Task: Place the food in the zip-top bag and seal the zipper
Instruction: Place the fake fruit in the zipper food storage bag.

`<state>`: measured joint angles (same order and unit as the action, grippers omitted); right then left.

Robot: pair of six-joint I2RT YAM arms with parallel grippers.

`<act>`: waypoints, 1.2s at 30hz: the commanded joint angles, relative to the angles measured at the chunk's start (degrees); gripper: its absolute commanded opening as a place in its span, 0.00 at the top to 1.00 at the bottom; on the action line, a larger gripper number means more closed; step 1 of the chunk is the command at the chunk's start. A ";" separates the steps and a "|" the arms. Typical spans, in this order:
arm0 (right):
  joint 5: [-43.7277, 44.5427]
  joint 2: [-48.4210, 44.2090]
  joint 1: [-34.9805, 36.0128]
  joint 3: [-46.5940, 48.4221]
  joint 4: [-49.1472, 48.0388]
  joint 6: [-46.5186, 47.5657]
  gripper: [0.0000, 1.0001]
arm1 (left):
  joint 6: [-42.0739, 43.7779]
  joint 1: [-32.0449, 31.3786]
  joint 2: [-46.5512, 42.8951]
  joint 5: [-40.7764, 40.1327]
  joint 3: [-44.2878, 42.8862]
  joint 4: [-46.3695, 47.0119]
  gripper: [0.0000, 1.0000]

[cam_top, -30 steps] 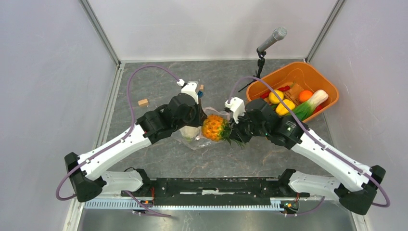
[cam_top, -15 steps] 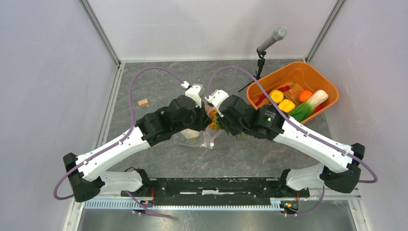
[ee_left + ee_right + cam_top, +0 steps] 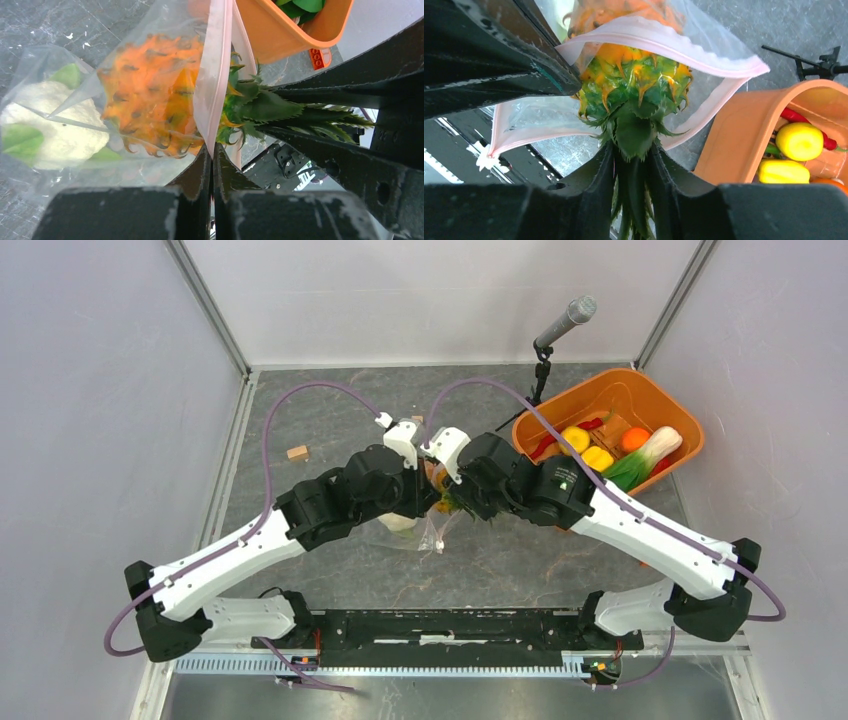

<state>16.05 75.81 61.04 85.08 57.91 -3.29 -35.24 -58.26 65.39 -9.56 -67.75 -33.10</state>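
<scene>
The clear zip-top bag (image 3: 75, 65) lies mid-table, also in the top view (image 3: 415, 532). My left gripper (image 3: 213, 150) is shut on its pale pink zipper strip (image 3: 212, 85) and holds the mouth up. My right gripper (image 3: 633, 155) is opening around the green leafy crown of the toy pineapple (image 3: 629, 75). The pineapple's orange body (image 3: 150, 95) sits inside the bag mouth, the crown still outside. A white cauliflower (image 3: 45, 130) with green leaves lies deeper in the bag. In the top view both grippers meet over the bag (image 3: 440, 495).
An orange basket (image 3: 610, 405) at the back right holds yellow peppers (image 3: 799, 142), a red chilli, an orange and leafy greens. A microphone stand (image 3: 548, 345) rises beside it. A tan wooden block (image 3: 297, 452) lies at the left. A red brick (image 3: 320, 57) lies near the basket.
My right gripper moved up and toward the back, and began opening around the pineapple's crown. My left gripper stayed shut on the zipper strip, shifting slightly.
</scene>
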 commanded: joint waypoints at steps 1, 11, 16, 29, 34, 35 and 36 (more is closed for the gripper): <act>-2.04 -1.64 0.27 3.51 -6.19 2.84 0.63 | 0.86 -0.26 -1.91 -2.28 0.11 1.48 0.98; 3.45 -19.57 0.24 -12.35 -23.56 -3.56 0.22 | 0.40 -0.25 -3.50 -5.89 0.86 1.33 0.98; 11.58 -28.84 0.21 -21.37 -22.45 -10.55 0.14 | -0.01 -0.26 -3.46 -7.34 0.73 1.28 0.98; 5.92 -29.24 0.20 -41.49 -40.45 -29.39 0.36 | -0.29 -0.28 -3.24 -6.04 -0.13 2.00 0.98; 8.65 -28.93 0.22 -39.47 -43.66 -24.95 0.86 | 1.01 -0.16 -5.33 -9.24 -0.39 -0.14 0.98; 7.32 -29.15 0.18 -38.74 -45.87 -22.76 0.94 | 1.85 -0.19 -5.75 -10.25 -0.94 -0.75 0.98; 6.05 -28.91 0.18 -37.67 -47.06 -21.04 1.00 | 2.46 -0.19 -6.10 -11.56 -1.86 -1.96 0.98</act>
<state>22.87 47.97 61.04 43.05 20.49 -28.95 -35.24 -58.28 62.35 -16.08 -66.72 -33.89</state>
